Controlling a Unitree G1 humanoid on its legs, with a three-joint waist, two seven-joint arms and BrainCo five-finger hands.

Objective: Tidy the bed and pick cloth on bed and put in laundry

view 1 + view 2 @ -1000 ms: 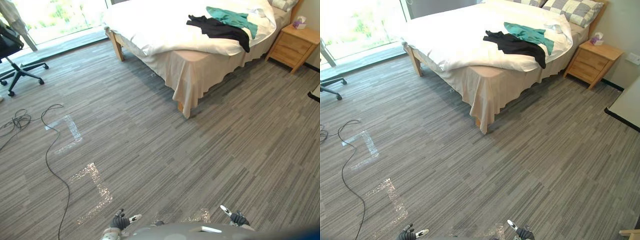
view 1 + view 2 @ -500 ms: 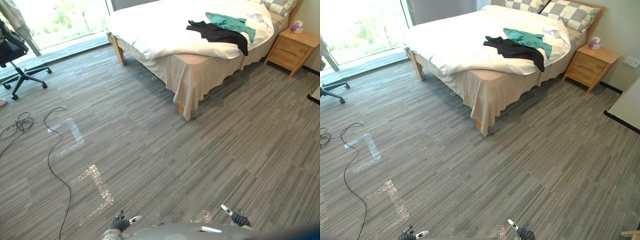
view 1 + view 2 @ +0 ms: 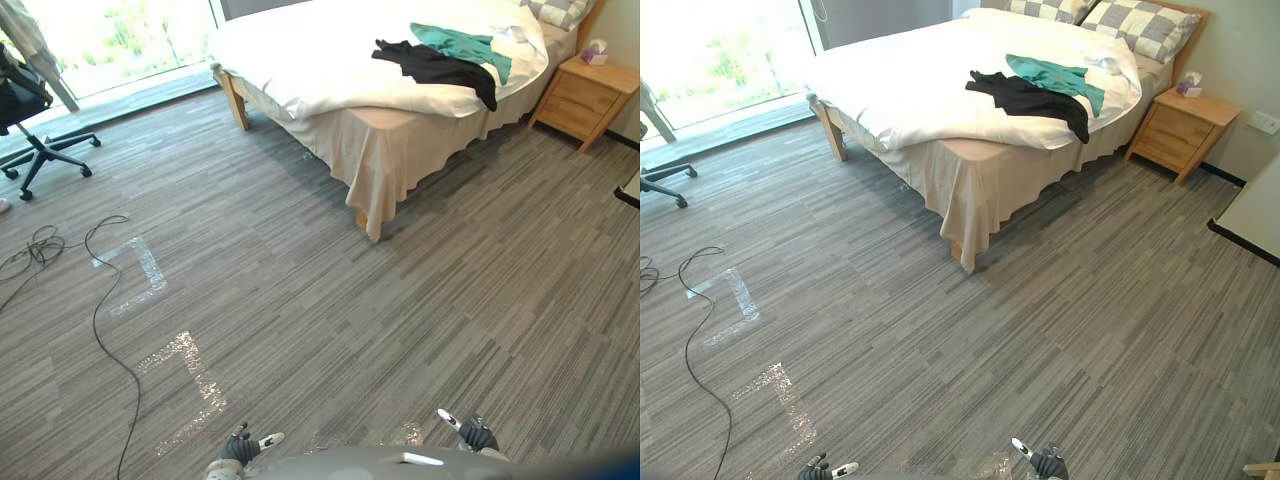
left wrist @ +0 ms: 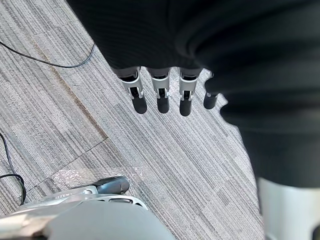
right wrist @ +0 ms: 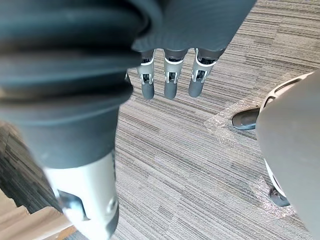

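Observation:
A bed [image 3: 940, 90] with a white duvet stands far ahead, at the upper middle of the eye views. A black cloth [image 3: 1028, 97] lies on its near right part, draped toward the edge. A teal cloth [image 3: 1055, 75] lies just behind it, touching it. Both my hands hang low by my sides, far from the bed. My left hand [image 3: 241, 447] is open, fingers straight over bare carpet [image 4: 160, 97]. My right hand [image 3: 474, 435] is open too, its fingers [image 5: 170, 80] pointing down at the floor, holding nothing.
A wooden nightstand [image 3: 1178, 125] with a tissue box stands right of the bed. Checked pillows [image 3: 1140, 25] lie at the headboard. An office chair [image 3: 30, 120] stands at the far left by the window. Silver tape marks [image 3: 190, 380] lie on the carpet. A wall corner [image 3: 1255, 220] with a black baseboard juts in at right.
The whole picture has shifted a little, more of the bed's head showing than a second ago, so the camera has moved. Both hands hang as before.

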